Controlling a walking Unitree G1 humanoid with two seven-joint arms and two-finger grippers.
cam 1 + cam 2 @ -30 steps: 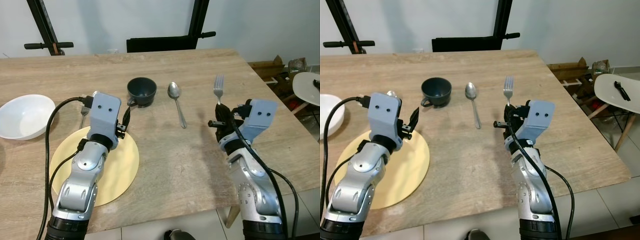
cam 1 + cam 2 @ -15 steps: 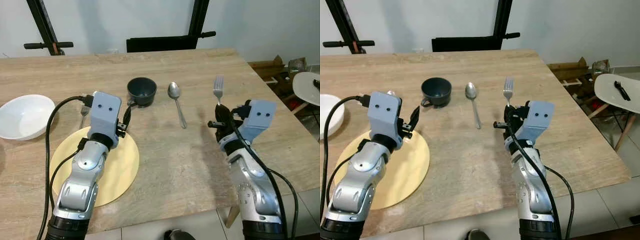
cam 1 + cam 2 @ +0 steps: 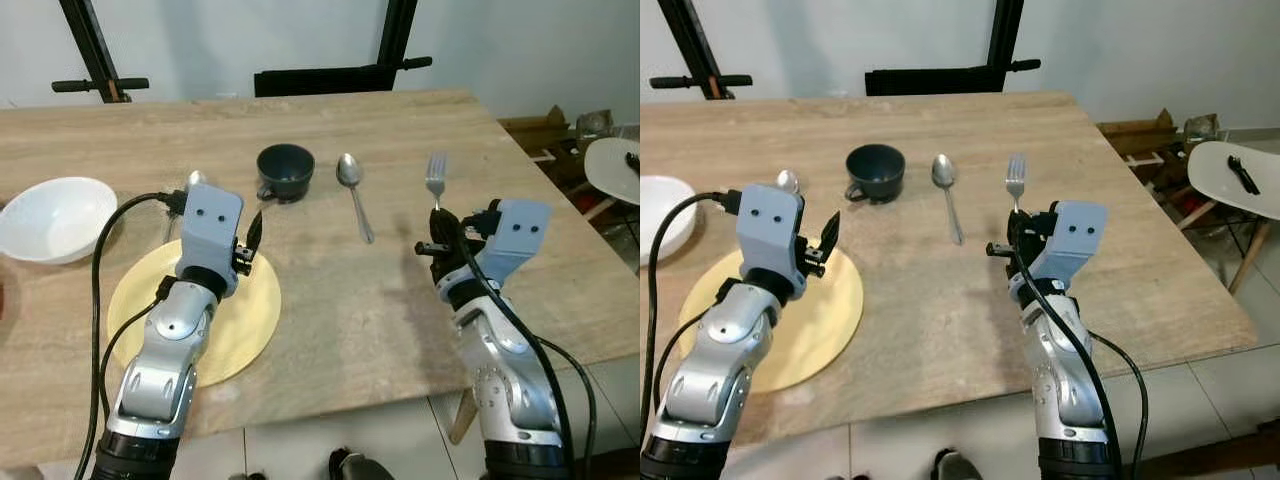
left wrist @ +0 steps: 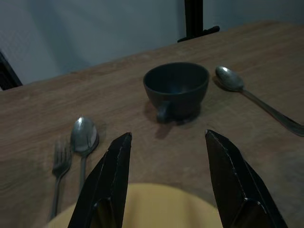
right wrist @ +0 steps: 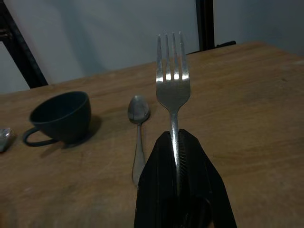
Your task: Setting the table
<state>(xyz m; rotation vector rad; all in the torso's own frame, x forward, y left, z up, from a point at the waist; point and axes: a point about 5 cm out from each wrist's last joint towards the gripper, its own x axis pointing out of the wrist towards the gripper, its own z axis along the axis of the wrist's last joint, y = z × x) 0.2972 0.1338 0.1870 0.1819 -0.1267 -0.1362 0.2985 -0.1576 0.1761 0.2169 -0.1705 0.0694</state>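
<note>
Eye views: both silver arms rise from the near edge, forearms angled up and inward, wrists bent forward over the wooden table (image 3: pixel 330 330); right tool (image 3: pixel 437 226) hovers over the right part of the table, clenched on a metal fork (image 3: pixel 436 177) by its handle; fork's long axis runs away from the robot, tines toward the far edge, handle end in the tool; left tool (image 3: pixel 250 240) sits over the far rim of a flat round yellow plate (image 3: pixel 245 320), fingers apart and empty; beyond it a dark round cup (image 3: pixel 285 170) with its handle on the near left; a steel spoon (image 3: pixel 353 190) lies between cup and fork, bowl toward the far edge; a white bowl (image 3: pixel 52 215) stands well to the left.

Left wrist view: the two black fingers (image 4: pixel 111 183) spread wide, nothing between them; yellow plate edge just beneath; dark cup ahead, glossy, handle facing the camera; a second spoon (image 4: pixel 83 140) and a second fork (image 4: pixel 59 171) lie side by side on the wood grain.

Right wrist view: fingers pressed together on the fork handle; four shiny tines stand out from the tool tips, above the table; cup and spoon beyond.
</note>
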